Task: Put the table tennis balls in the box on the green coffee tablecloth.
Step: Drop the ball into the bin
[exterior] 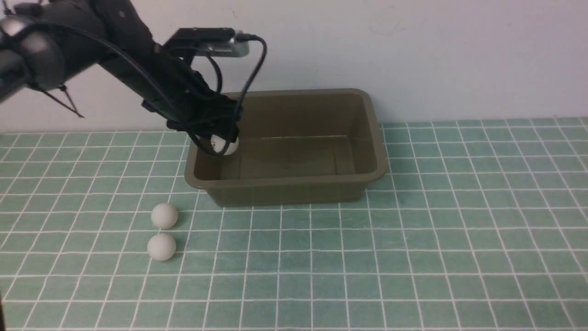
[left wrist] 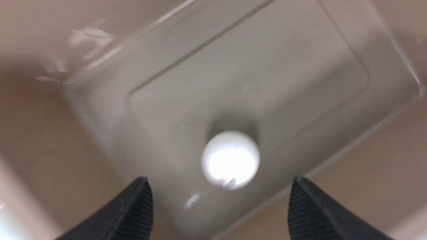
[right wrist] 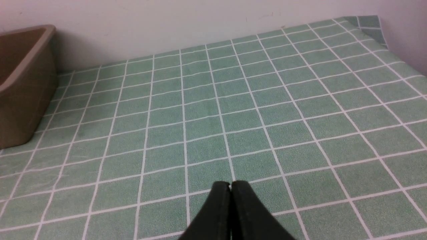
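The left gripper [exterior: 221,136] is hanging over the left end of the box [exterior: 285,185], its arm reaching in from the upper left. In the left wrist view its two ribbed black fingers [left wrist: 133,210] are standing wide apart and gripping nothing. A white table tennis ball [left wrist: 230,160] is showing between and beyond them, touching neither, with a dark shadow just behind it on the box floor. That view is blurred, so whether the ball is resting on the floor or is just above it cannot be told. In the front view the same ball [exterior: 225,145] is sitting just under the fingertips, inside the left end of the box, and is showing a small dark mark. The box is lying on the green coffee tablecloth [exterior: 413,239], at the far side close to the pale wall [exterior: 413,55]. Two more balls are lying on the cloth outside the box, near its near-left corner: the farther ball [exterior: 164,215] and the nearer ball [exterior: 161,247], one just behind the other and almost touching. The right gripper [right wrist: 231,186] is staying out of the front view. Its own camera is showing its black fingers pressed together with nothing between them, low over bare cloth to the right of the box.
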`<move>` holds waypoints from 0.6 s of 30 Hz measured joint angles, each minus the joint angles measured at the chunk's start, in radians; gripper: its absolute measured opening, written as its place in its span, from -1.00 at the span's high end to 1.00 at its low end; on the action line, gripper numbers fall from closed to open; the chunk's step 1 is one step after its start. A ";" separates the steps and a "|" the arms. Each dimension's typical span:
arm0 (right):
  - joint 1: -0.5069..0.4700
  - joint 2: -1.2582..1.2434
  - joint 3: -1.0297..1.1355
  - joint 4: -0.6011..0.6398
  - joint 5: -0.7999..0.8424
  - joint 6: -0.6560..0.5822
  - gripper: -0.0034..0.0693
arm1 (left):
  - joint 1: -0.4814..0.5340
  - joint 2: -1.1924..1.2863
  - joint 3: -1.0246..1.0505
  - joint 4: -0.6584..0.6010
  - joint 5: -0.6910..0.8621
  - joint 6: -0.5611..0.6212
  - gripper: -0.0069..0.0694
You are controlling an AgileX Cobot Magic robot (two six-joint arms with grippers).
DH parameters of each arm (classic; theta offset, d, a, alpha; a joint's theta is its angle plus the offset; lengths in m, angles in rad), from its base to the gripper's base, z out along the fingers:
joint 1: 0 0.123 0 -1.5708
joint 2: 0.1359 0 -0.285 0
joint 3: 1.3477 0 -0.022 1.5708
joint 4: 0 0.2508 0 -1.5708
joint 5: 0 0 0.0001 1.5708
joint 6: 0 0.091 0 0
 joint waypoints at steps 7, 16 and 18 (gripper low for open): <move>0.000 0.000 0.000 0.000 0.000 0.000 0.93 | 0.017 -0.172 -0.086 0.264 0.246 -0.086 -0.35; 0.000 0.000 0.000 0.000 0.000 0.000 0.93 | 0.101 -0.305 0.171 0.284 0.256 -0.153 -0.35; 0.000 0.000 0.000 0.000 0.000 0.000 0.93 | 0.101 -0.309 0.268 0.273 0.248 -0.153 -0.35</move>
